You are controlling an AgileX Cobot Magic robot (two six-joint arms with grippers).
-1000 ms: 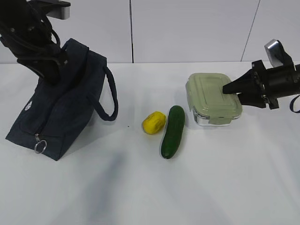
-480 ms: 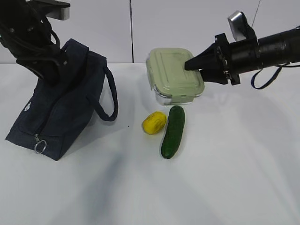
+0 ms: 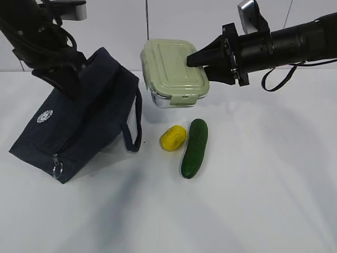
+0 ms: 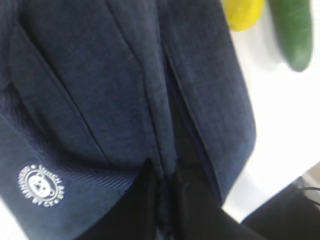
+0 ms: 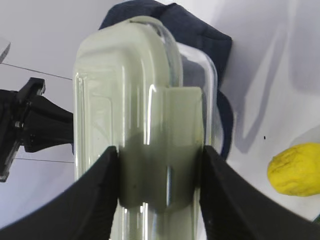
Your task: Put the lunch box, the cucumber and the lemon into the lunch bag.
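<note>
My right gripper (image 3: 194, 61) is shut on the lunch box (image 3: 172, 71), a clear container with a sage-green lid, and holds it in the air above the table, right of the bag. In the right wrist view my gripper (image 5: 160, 165) clamps the box (image 5: 145, 90) across its end clip. The navy lunch bag (image 3: 79, 124) leans at the left. My left gripper (image 4: 165, 182) is shut on the bag's top fabric (image 4: 125, 75) and holds it up. The yellow lemon (image 3: 173, 137) and the dark green cucumber (image 3: 195, 147) lie side by side on the table.
The white table (image 3: 263, 184) runs to a white wall at the back. The bag's loop handle (image 3: 134, 126) hangs toward the lemon. Its zipper ring (image 3: 57, 169) hangs at the bag's near-left corner.
My right gripper has lifted the lunch box off the table and carried it left and up toward the bag. My left gripper has tilted the bag to the right.
</note>
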